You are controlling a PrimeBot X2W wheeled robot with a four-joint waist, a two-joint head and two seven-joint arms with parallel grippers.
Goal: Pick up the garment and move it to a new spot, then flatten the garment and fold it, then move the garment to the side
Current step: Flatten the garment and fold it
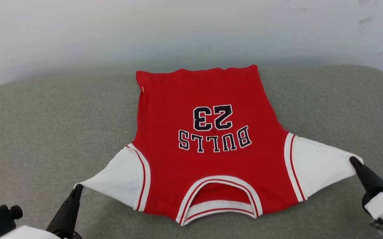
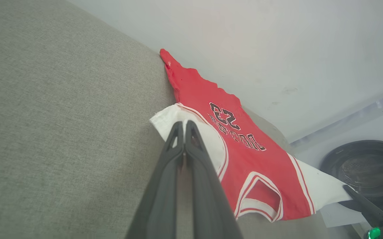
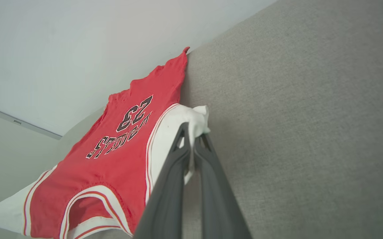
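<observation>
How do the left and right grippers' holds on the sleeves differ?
The left gripper nips just the flat tip of the left sleeve; the right gripper has the right sleeve bunched, cloth trailing down between its fingers. In the head view the right gripper sits farther up than the left. Both are shut on the garment.

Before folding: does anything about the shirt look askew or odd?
Nothing damaged. The garment is held up by its sleeves over the grey cushion, collar nearest the robot; both white sleeves are drawn into points, pinched by the left pincer and right pincer.
</observation>
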